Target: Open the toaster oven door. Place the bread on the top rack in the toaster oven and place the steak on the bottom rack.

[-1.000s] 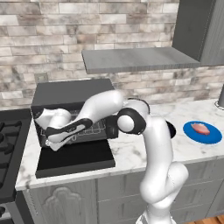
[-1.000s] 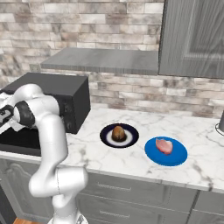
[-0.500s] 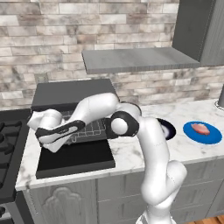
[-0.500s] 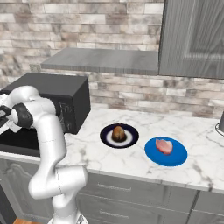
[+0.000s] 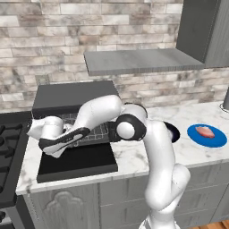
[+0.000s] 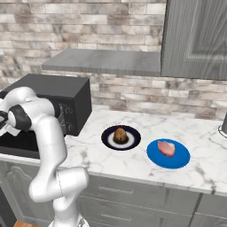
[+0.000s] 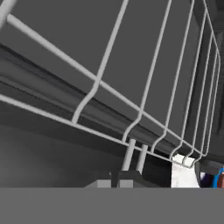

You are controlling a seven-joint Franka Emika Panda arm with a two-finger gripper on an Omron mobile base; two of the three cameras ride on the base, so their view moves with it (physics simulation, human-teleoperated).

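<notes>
Bottom rack (image 7: pixel 131 105) loop between end effector (image 7: pixel 114 180) fingertips.

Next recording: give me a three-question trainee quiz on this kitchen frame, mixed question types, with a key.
1. True or false: the flat black toaster oven door lies folded down, open.
2. Which plate holds the flat pink steak? A) the dark plate B) the round blue plate
3. Fill in: the round brown bread sits on the ___ plate, on the white marble counter.

Key: 1 true. 2 B. 3 dark. In the hand view, the shut gripper pinches the front loop of the silver wire bottom rack.
</notes>
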